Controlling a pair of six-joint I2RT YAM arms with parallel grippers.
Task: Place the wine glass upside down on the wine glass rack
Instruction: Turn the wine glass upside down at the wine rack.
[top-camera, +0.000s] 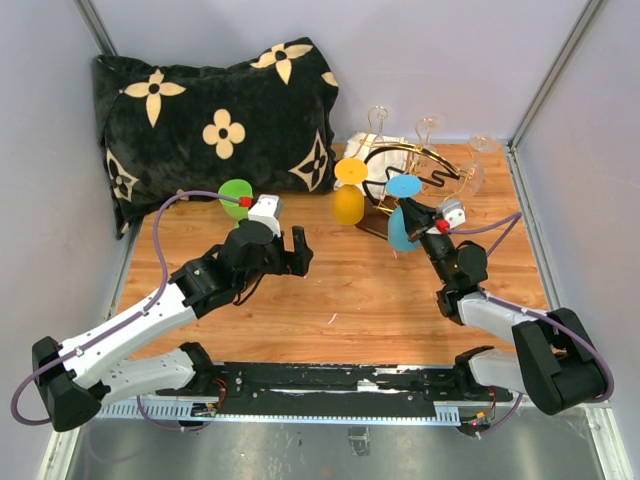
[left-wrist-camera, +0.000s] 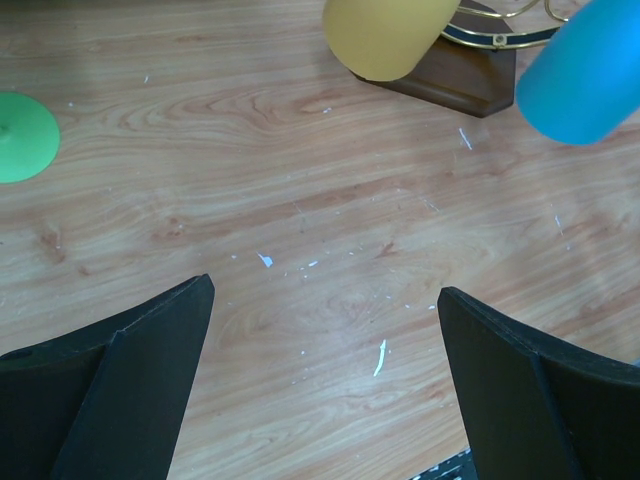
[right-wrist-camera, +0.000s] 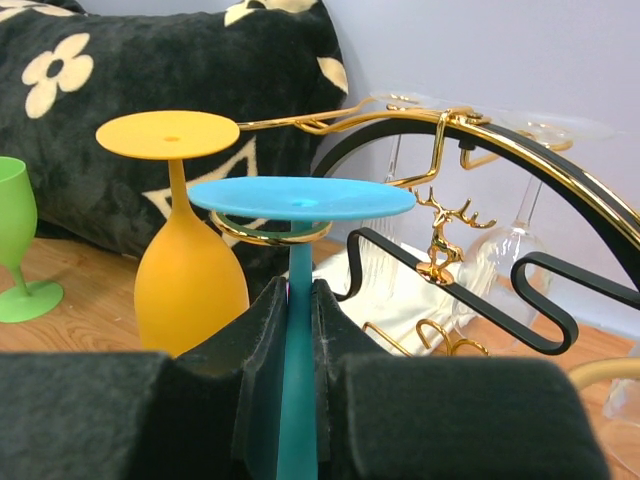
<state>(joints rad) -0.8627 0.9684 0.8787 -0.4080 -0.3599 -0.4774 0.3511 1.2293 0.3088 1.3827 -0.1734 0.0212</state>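
Observation:
The wine glass rack (top-camera: 415, 165) is a gold wire stand with a black ring and a dark wooden base (left-wrist-camera: 455, 80) at the table's back right. A yellow wine glass (top-camera: 349, 190) hangs upside down on it. My right gripper (right-wrist-camera: 300, 300) is shut on the stem of a blue wine glass (right-wrist-camera: 300, 200) held upside down, its foot resting over a gold hook (right-wrist-camera: 270, 232); the blue glass (top-camera: 403, 212) also shows in the top view. A green wine glass (top-camera: 236, 197) stands upright to the left. My left gripper (left-wrist-camera: 325, 300) is open and empty above the wood.
A black pillow (top-camera: 215, 115) with cream flowers lies at the back left. Clear glasses (top-camera: 430, 128) hang at the rack's far side. A white cloth (right-wrist-camera: 405, 300) lies under the rack. Grey walls close in the wooden table (top-camera: 340, 290).

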